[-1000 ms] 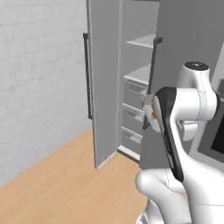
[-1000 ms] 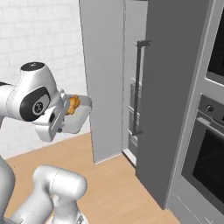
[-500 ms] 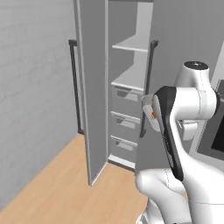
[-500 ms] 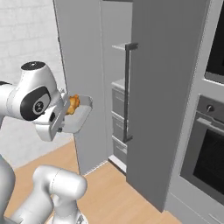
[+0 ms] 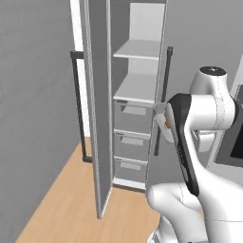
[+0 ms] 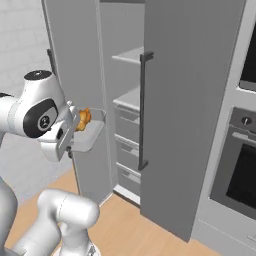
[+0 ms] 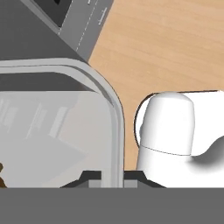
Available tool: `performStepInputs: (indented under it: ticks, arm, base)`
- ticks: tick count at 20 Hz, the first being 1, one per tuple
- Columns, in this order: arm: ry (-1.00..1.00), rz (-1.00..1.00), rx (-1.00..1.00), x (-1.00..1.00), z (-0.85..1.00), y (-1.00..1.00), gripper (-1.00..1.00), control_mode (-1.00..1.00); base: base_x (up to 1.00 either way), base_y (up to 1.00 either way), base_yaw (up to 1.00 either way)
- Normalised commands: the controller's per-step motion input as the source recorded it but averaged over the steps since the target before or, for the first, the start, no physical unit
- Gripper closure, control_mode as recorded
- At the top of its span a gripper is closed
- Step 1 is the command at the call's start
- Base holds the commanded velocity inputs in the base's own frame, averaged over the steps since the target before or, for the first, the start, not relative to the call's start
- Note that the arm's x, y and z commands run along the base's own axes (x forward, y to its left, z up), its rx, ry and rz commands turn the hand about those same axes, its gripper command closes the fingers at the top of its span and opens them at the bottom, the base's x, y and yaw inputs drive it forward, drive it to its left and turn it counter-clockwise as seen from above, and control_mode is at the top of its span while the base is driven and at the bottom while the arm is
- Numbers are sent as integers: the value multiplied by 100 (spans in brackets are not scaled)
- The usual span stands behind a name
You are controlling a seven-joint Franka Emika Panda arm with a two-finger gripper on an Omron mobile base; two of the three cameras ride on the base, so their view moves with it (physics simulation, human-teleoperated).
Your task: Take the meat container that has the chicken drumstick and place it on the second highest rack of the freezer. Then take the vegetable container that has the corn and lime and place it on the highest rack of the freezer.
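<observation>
- Right base view: meat container (image 6: pixel 89 136) with chicken drumstick (image 6: pixel 82 119), carried level before the open freezer (image 6: pixel 125 100).
- Gripper (image 7: pixel 107 177) clamped shut on the container rim.
- Second highest rack (image 5: pixel 136 88): judged target; approach level, clearing the door (image 5: pixel 97 109).

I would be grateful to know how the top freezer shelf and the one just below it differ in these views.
The highest rack sits near the freezer's top with white back wall above it; the second highest rack lies directly on top of the grey drawers. In the left base view the lower one shows more of its upper surface. Both are flat, light grey, bare, and span the freezer's width.
</observation>
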Motion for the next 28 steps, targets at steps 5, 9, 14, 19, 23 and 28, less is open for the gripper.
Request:
performStepInputs:
  ticks: [5,9,14,19,23,28]
  arm:
    - [0,0,0,0,0,0,100,100]
    - [0,0,0,0,0,0,100,100]
    - [0,0,0,0,0,0,100,100]
    - [0,0,0,0,0,0,100,100]
    - [0,0,0,0,0,0,100,100]
    - [0,0,0,0,0,0,100,100]
  base:
    - [44,43,-36]
    - [57,1,-18]
    - [60,0,-3]
    - [16,21,1]
    - [24,32,2]
    - [35,42,5]
